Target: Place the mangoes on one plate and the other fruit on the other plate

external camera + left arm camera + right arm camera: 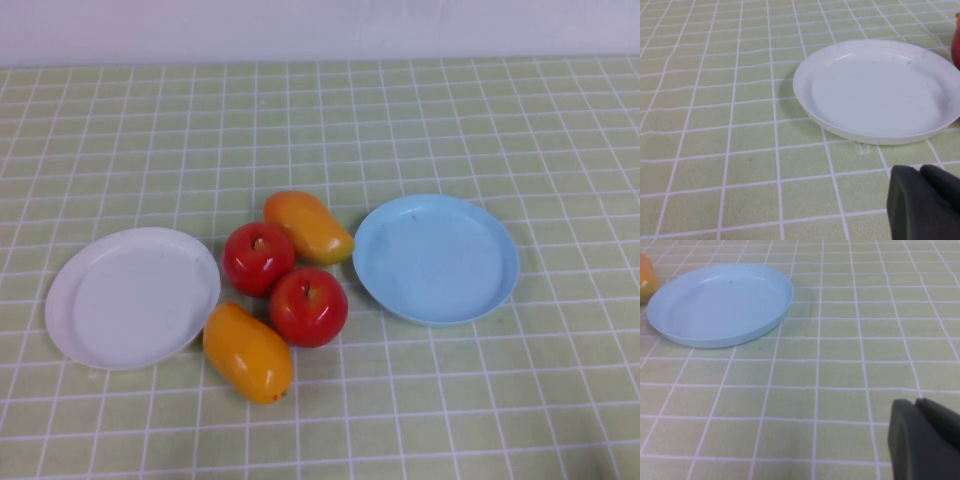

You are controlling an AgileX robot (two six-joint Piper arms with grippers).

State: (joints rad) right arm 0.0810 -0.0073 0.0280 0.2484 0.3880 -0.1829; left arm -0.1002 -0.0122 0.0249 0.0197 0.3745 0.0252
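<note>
Two red apples (283, 283) touch between the empty white plate (132, 297) and empty blue plate (436, 258). One glossy orange mango (308, 226) lies just behind the apples. The other mango (247, 351) lies in front, beside the white plate.

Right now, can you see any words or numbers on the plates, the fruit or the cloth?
None: no words, numbers or signs show anywhere.
The white plate and blue plate are plain.
The mangoes and apples carry no stickers.
The left gripper and right gripper, low over the cloth, are unmarked.

fruit cluster (283, 290) tightly packed between plates, both grippers clear
</note>
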